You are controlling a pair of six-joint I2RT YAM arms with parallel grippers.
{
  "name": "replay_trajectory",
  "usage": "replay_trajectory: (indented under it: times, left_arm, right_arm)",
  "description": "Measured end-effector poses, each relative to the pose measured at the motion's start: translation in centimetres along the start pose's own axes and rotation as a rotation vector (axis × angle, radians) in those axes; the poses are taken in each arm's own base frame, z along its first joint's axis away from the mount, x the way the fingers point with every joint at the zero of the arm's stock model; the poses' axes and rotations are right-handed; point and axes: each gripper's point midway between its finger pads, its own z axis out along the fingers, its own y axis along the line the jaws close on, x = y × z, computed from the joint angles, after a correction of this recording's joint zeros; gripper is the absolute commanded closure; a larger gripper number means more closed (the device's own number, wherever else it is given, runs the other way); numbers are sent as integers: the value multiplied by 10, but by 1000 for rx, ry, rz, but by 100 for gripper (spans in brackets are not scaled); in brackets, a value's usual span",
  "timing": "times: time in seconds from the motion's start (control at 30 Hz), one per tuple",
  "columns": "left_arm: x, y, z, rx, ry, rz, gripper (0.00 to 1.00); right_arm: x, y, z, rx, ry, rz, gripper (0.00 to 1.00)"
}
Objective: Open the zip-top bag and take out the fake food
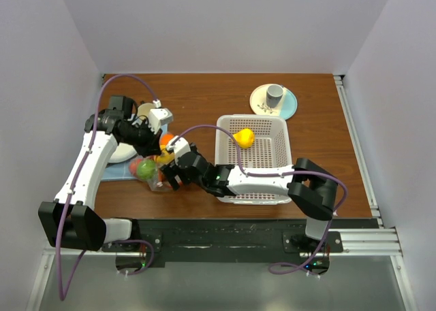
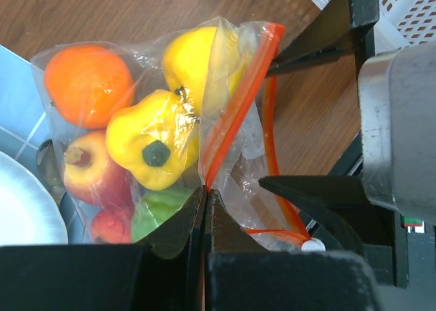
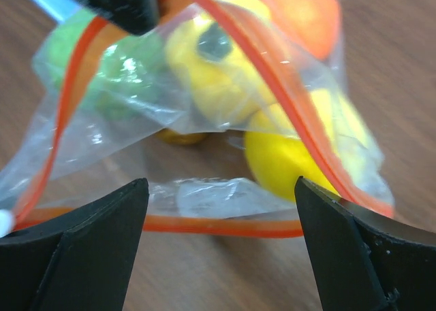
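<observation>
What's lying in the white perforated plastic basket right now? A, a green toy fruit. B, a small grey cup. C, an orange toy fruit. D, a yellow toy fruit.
D: a glossy yellow toy fruit lies inside the white perforated plastic basket; the small grey cup stands on the pale round plate beyond it.

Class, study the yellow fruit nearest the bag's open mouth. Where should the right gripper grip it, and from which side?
Probably best: grip the yellow fruit across its rounded middle, entering through the open mouth of the zip-top bag, whose upper lip the left gripper holds lifted. The open right gripper faces that gap.
</observation>
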Motion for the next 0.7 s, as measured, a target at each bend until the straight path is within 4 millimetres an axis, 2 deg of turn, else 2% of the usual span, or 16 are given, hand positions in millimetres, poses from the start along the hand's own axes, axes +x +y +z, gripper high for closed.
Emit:
replay_trajectory:
  times: [0.17, 0.27, 0.33, 0.37, 0.4, 0.5, 0.6, 0.7]
  left_arm:
    - [1, -3, -2, 12, 6, 17, 100]
    - [1, -6, -4, 29, 10, 29, 98]
    - [3, -10, -5, 46, 17, 36, 84]
    - [4, -12, -5, 59, 23, 41, 69]
    - [4, -14, -6, 71, 26, 48, 66]
    - [4, -18, -11, 99, 46, 68, 59]
    - [-2, -16, -17, 86, 43, 100, 57]
    - [-13, 1, -24, 8, 22, 139, 58]
  right_arm:
    - [-7, -19, 4, 112, -50, -52, 6]
    - [-4, -29, 11, 174, -62, -82, 5]
    - [1, -34, 18, 219, -58, -111, 5]
    - [5, -35, 23, 234, -53, -127, 5]
    - [9, -36, 26, 246, -49, -138, 5]
    - [26, -37, 34, 273, -19, -171, 5]
    - [35, -37, 35, 277, -5, -182, 5]
    - [33, -34, 34, 274, -19, -177, 5]
